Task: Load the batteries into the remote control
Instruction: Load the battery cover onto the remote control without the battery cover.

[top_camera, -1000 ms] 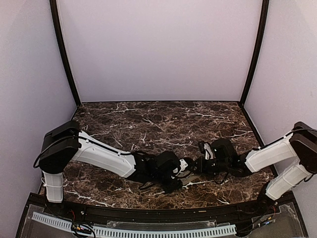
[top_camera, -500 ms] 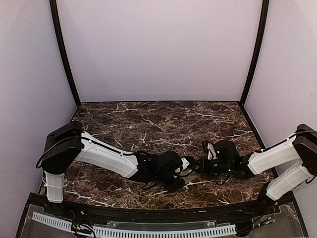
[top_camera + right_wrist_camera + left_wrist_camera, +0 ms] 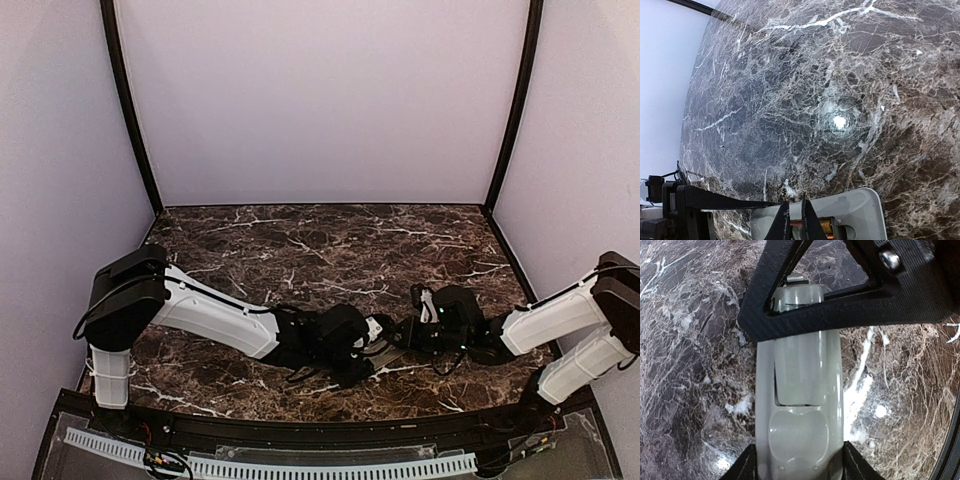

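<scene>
The light grey remote control [image 3: 801,432] lies back side up on the marble, clamped at its sides between my left gripper's [image 3: 800,466] black fingers. My right gripper's black finger frame [image 3: 840,305] crosses over its far end. In the right wrist view the remote [image 3: 865,207] shows an open compartment holding a battery [image 3: 826,228] with red and gold showing. My right gripper [image 3: 796,214] has its fingertips nearly together, pointing down at that compartment's edge. From above, the two grippers [image 3: 375,345] [image 3: 408,335] meet over the remote [image 3: 386,353]. No other batteries show.
The dark brown marble tabletop [image 3: 320,250] stretches behind the grippers. Pale walls with black corner posts [image 3: 130,110] enclose three sides. The black front rim [image 3: 300,425] runs along the near edge.
My right gripper has barely moved. My left arm has barely moved and still holds the remote.
</scene>
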`<action>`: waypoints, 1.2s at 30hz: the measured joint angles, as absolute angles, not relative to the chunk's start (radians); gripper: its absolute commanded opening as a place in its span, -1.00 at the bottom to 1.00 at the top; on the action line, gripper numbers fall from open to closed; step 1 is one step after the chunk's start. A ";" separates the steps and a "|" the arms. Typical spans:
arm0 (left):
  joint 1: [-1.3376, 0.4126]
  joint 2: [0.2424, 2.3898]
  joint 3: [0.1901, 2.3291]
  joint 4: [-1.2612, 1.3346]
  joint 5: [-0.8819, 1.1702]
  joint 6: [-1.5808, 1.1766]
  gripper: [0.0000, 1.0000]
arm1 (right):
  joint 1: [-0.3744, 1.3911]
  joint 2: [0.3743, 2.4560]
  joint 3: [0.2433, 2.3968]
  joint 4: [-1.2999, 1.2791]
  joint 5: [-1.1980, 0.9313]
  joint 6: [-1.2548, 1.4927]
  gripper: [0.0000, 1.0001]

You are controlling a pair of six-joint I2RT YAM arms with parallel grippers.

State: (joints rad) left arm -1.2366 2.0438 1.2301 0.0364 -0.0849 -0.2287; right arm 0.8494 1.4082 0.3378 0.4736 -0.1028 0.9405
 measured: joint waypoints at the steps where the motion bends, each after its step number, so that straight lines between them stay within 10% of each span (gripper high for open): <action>1: -1.237 2.044 1.230 0.037 -0.084 -0.229 -0.19 | 0.849 1.410 0.337 0.476 -0.101 0.943 -0.86; 18: -1.202 2.075 1.240 0.130 -0.013 -0.240 0.30 | 0.856 1.416 0.323 0.492 -0.081 0.965 -0.84; 36: -1.191 2.085 1.235 0.240 0.022 -0.187 0.25 | 0.856 1.427 0.323 0.506 -0.081 0.965 -0.83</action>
State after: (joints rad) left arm -1.1908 2.0850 1.2350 0.2398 0.0223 -0.1875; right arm 0.8558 1.4273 0.3225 0.5064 -0.0814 0.9649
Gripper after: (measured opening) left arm 0.641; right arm 0.087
